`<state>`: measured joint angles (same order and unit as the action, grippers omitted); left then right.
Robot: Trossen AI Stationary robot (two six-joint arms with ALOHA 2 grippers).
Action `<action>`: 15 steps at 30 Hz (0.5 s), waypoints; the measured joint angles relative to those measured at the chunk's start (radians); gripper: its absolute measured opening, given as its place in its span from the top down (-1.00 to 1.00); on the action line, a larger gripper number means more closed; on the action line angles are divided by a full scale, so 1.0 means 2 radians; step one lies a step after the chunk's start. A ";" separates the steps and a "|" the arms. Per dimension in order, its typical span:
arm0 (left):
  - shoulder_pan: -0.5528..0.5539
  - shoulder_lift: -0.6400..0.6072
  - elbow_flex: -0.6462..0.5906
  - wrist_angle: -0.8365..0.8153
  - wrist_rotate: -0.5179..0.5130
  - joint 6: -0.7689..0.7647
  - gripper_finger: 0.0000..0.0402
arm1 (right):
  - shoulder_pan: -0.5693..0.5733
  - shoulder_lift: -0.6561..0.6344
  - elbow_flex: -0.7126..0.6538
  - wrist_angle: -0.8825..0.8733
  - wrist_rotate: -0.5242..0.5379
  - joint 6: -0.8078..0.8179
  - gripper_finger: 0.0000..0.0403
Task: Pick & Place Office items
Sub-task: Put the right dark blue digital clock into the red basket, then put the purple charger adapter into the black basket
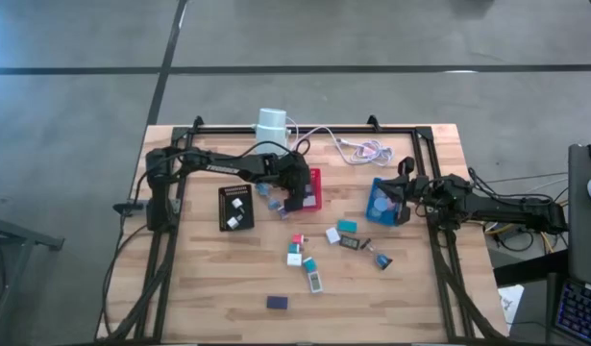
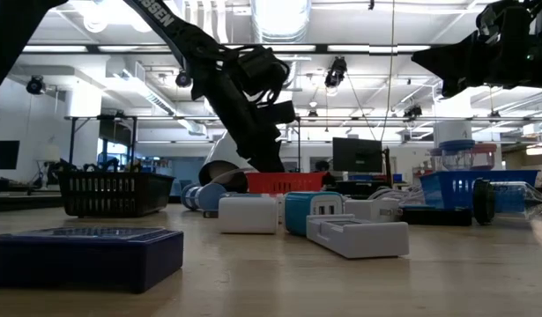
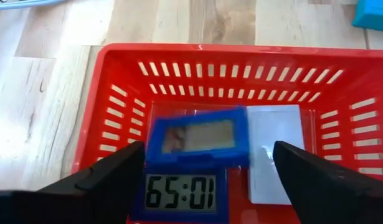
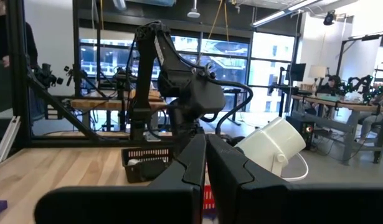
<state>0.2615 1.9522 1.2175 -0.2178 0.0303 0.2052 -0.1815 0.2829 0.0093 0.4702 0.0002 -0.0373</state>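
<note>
The left gripper (image 3: 203, 180) hangs over the red plastic basket (image 3: 116, 81) with slotted walls, its fingers spread wide and holding nothing. Between them, inside the basket, two flat blue timers (image 3: 197, 137) lie beside a white card (image 3: 275, 146). The right gripper (image 4: 205, 158) waits over the blue tray (image 1: 375, 213), fingers pressed together.

One camera hangs overhead and looks straight down on the whole bench (image 1: 228, 288); another sits at bench-top height, looking level across it into the room. The left wrist camera peers closely down into the red tray (image 3: 116, 62), which the overhead (image 1: 315, 183) and level (image 2: 286, 182) views share. The right wrist camera faces across the bench at the left arm (image 4: 191, 87).
</note>
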 joint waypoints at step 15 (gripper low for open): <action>-0.011 -0.140 -0.001 -0.049 0.139 0.032 -0.57 | 0.000 0.000 0.000 0.011 0.000 0.000 0.94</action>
<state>0.2391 1.6712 1.2150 -0.3154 0.3074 0.2695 -0.1818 0.2832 0.0094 0.4923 0.0006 -0.0365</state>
